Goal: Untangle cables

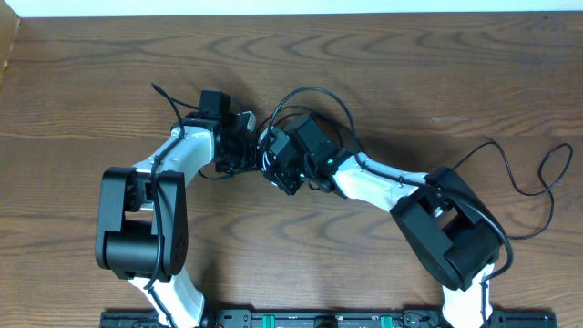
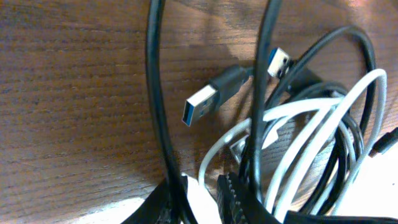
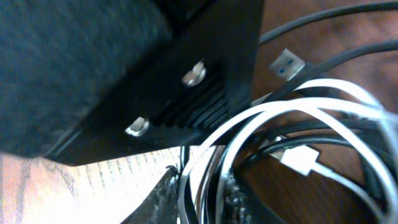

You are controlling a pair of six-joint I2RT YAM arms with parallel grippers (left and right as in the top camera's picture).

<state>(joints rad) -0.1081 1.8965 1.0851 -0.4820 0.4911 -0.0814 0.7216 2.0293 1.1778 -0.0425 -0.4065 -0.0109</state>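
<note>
A knot of cables [image 1: 264, 150] lies at the table's middle, between both grippers. My left gripper [image 1: 244, 150] [image 2: 199, 199] is part open around a long black cable [image 2: 155, 93] that runs down between its fingers. Behind it lie the looped white cable [image 2: 323, 118] and two blue-tongued USB plugs [image 2: 202, 102] [image 2: 280, 62]. My right gripper [image 1: 271, 164] [image 3: 202, 196] is part open around strands of the white cable [image 3: 311, 83], with a black strand beside them. A white plug [image 3: 301, 160] and a USB plug [image 3: 287, 64] lie just beyond it. A black loop [image 1: 319, 91] rises behind the right wrist.
The left gripper's dark body [image 3: 124, 68] fills the upper left of the right wrist view, very close. Another thin black cable [image 1: 492, 141] trails over the wooden table [image 1: 410, 55] at the far right, past the right arm [image 1: 446, 219]. The left arm [image 1: 146, 219] stands at front left.
</note>
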